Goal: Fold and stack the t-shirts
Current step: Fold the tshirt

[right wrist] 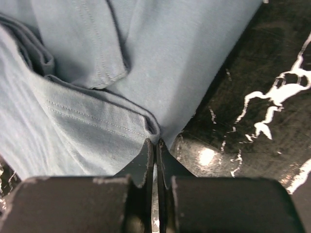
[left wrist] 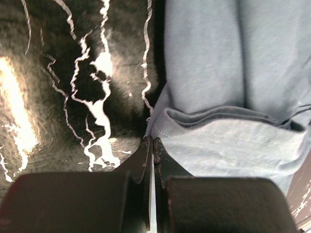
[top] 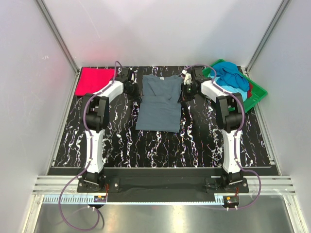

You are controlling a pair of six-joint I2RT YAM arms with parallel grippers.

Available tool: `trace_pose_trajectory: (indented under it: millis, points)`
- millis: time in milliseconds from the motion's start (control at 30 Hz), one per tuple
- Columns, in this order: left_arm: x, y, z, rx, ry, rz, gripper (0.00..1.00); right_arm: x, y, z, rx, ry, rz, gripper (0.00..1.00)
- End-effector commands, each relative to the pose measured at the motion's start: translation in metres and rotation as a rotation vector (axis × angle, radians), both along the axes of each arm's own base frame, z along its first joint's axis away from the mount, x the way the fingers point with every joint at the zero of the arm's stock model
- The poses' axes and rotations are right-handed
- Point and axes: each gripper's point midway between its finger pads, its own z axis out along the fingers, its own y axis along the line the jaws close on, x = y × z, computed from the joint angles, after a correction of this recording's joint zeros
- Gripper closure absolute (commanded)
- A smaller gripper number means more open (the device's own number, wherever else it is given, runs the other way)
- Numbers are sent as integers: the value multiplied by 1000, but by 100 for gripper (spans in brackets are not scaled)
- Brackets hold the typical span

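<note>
A slate grey-blue t-shirt (top: pixel 158 103) lies flat mid-table, collar at the far end, both sleeves folded inward. My left gripper (top: pixel 132 88) sits at the left end of its folded-up hem. In the left wrist view, that gripper (left wrist: pixel 152 141) is shut, with the stitched hem corner (left wrist: pixel 204 141) pinched at the tips. My right gripper (top: pixel 186 90) is at the right end of the folded-up hem. The right wrist view shows it (right wrist: pixel 155 141) shut on the stitched hem corner (right wrist: pixel 97 121). A folded red-pink t-shirt (top: pixel 95 80) rests at the back left.
A green tray (top: pixel 257 93) at the back right holds a heap of shirts: dark blue (top: pixel 231 74), turquoise (top: pixel 224 89) and a sliver of red (top: pixel 250 90). White walls close in the black marbled table (top: pixel 160 145) on three sides.
</note>
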Motion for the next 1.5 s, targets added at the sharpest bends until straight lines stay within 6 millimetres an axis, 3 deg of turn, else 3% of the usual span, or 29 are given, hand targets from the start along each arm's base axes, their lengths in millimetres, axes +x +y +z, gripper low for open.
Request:
trace_pose_trajectory:
  millis: [0,167,433,733,833,933,1000,1033,1067,1100,1133,1167,1233,1333,1400,1467]
  points:
    - [7,8,-3,16,-14,38,100,19,-4,23,-30,-100,-34,100]
    - [8,12,-5,28,-13,56,100,27,-8,40,-22,-179,-74,100]
    - [8,11,-6,25,-8,60,100,34,-14,44,-27,-258,-141,100]
    - [10,14,-11,35,-2,73,100,43,-9,56,19,-319,-150,100]
    - [11,15,-10,33,-3,75,100,47,-11,59,11,-336,-160,97]
    - [11,13,-7,23,-4,77,100,51,-11,56,7,-334,-167,86]
    - [12,16,5,18,-17,99,93,53,-10,59,11,-339,-171,84]
    - [9,19,7,21,-11,112,83,54,-11,62,7,-344,-180,84]
    - [9,22,12,29,-16,135,78,57,-12,70,9,-357,-193,83]
    - [9,24,27,23,-41,145,70,57,-14,76,7,-365,-205,83]
    - [5,25,32,23,-42,145,62,58,-16,91,9,-392,-221,72]
    - [5,28,38,30,-52,149,52,56,-17,97,15,-391,-231,60]
    - [-1,30,60,33,-82,135,48,45,-18,111,19,-372,-235,47]
    - [-12,27,89,11,-108,103,47,20,-14,128,63,-311,-230,46]
    - [-27,23,105,-9,-118,86,47,1,-12,124,79,-249,-222,45]
    - [-50,13,108,-16,-106,39,46,-28,-18,118,72,-136,-263,46]
